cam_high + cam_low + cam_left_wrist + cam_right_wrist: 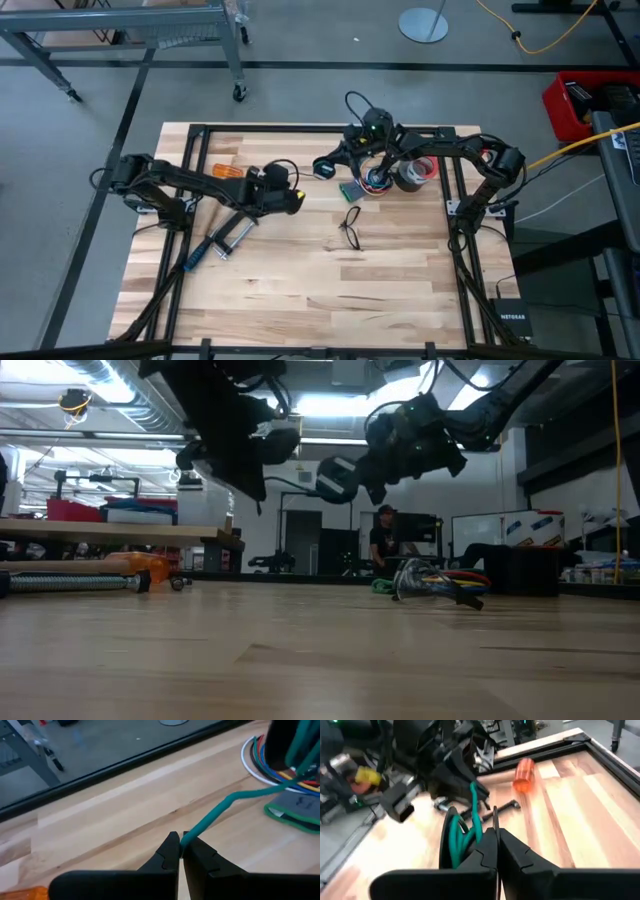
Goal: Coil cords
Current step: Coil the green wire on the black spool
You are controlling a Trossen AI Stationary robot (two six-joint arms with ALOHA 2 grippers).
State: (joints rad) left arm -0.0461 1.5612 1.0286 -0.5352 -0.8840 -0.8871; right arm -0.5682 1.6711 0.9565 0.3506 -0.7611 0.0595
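Green cord (220,810): far end runs to the black spool in the right gripper; multicoloured wires (260,762) cut by the picture's edge. In the right wrist view its coil runs behind the right gripper (496,836). Orange mallet head cut off at the corner. Person (384,540) in the room too small to tell more.

The left gripper (297,200) hangs over the middle of the table (300,290), left of center. The right gripper (335,165) is near the far edge, just beside the bundle of wires (378,180). A thin cord (220,810) runs from the left gripper's closed tips across to the spool in the right gripper. A roll of tape (415,173) sits right of the bundle. The clamp (222,240) lies near the left side, with the mallet (225,171) behind it. A pair of eyeglasses lies in front of the bundle, near the middle.
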